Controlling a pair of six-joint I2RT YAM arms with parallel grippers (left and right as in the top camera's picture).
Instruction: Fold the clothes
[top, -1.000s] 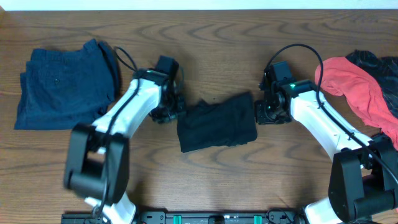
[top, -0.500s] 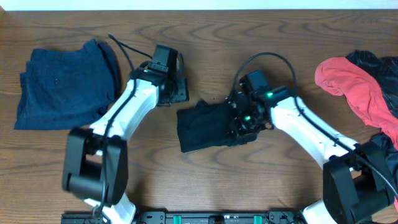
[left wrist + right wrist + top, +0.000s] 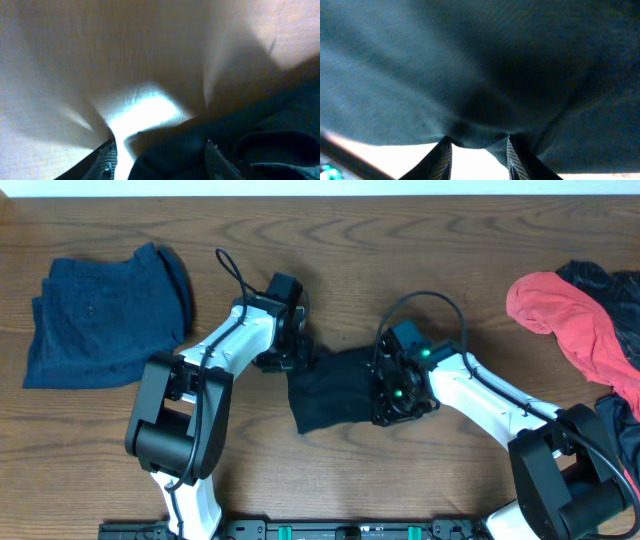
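Observation:
A black garment (image 3: pixel 335 385) lies crumpled at the table's middle. My left gripper (image 3: pixel 290 360) is at its upper left edge. In the left wrist view the gripper (image 3: pixel 161 157) is open, with dark cloth (image 3: pixel 260 130) lying between the fingers. My right gripper (image 3: pixel 392 392) sits on the garment's right part. In the right wrist view its fingers (image 3: pixel 479 150) are parted at the edge of the black cloth (image 3: pixel 470 65), which fills the frame above them.
A folded navy garment (image 3: pixel 100 310) lies at the far left. A red garment (image 3: pixel 570 315) and another dark one (image 3: pixel 600 280) are heaped at the right edge. Bare wooden table (image 3: pixel 420 240) shows behind and in front of the arms.
My right gripper has moved left from the garment's right edge, coming down over the cloth. My left gripper drew back from the garment, then returned to its upper left edge.

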